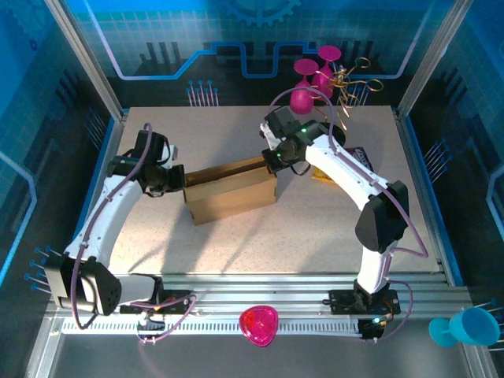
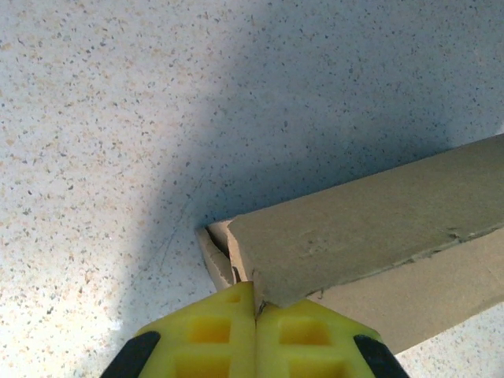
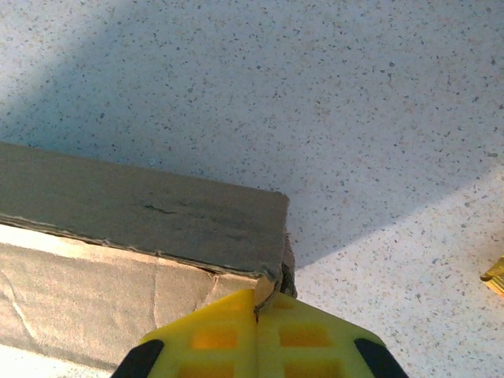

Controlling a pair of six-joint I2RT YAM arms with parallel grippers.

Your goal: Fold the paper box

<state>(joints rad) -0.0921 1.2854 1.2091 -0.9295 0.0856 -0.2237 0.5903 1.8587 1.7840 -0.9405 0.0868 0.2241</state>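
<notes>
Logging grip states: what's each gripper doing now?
Left gripper: shut on a corner of the paper box.
Right gripper: shut on its opposite corner.

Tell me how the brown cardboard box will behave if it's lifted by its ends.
Probably light: the paper box is thin cardboard. Likely to flex, since its creased flaps gape at the corners where the left gripper and right gripper pinch. Unlikely to roll, being flat-sided.

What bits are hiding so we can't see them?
1. Inside of the paper box: top view, covered by its own folded walls.
2. Packet: top view, mostly behind the right arm.
3. Left fingers and right fingers: wrist views, cut off by the bottom edge; cardboard is pinched between them.
</notes>
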